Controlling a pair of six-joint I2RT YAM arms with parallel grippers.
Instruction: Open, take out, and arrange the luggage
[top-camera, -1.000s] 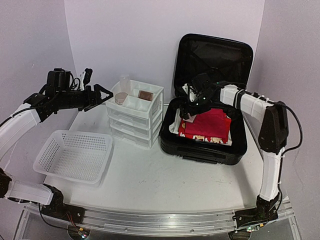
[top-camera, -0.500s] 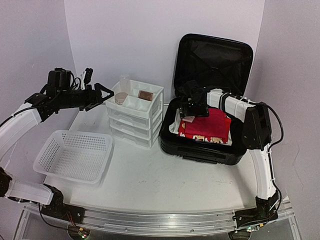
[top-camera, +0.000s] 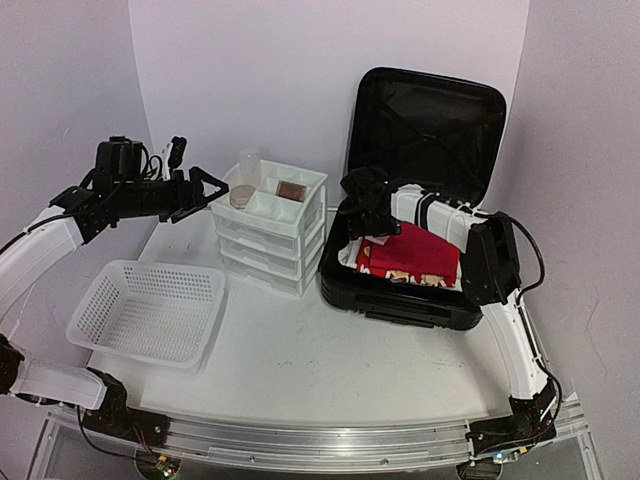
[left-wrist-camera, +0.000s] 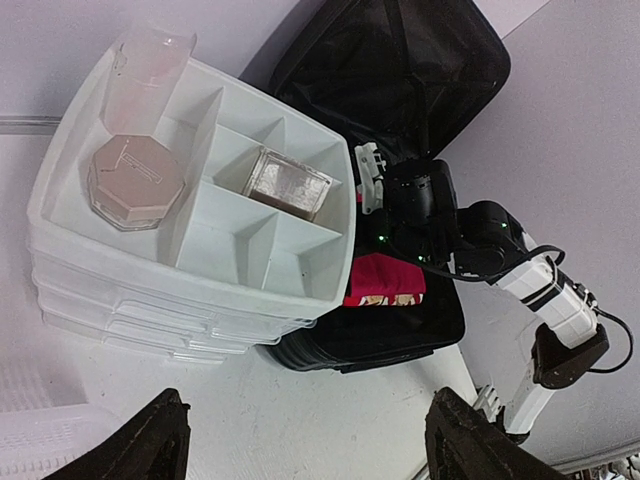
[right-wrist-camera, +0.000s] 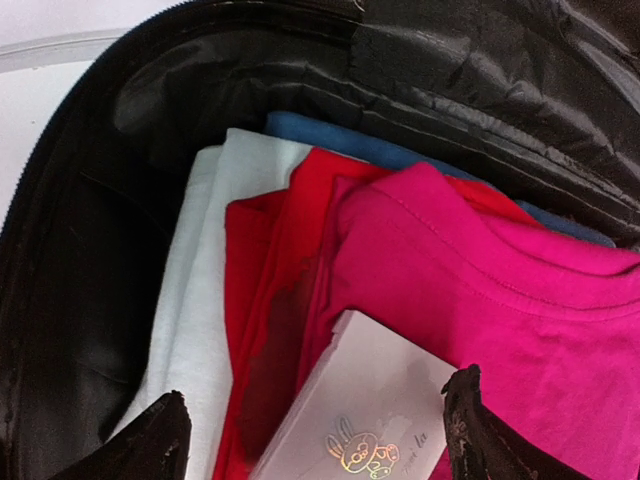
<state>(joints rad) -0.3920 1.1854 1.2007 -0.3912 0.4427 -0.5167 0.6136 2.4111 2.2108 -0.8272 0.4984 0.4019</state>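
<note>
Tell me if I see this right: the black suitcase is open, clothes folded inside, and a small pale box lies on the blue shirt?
Nearly. The right wrist view shows the box on the pink shirt and red shirt; the blue shirt only peeks out behind them. The suitcase is open.

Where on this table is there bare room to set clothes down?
Free: the table strip in front of the drawer unit and luggage, right of the basket; the basket itself is empty. Crowded: inside the luggage, packed with folded clothes.
</note>
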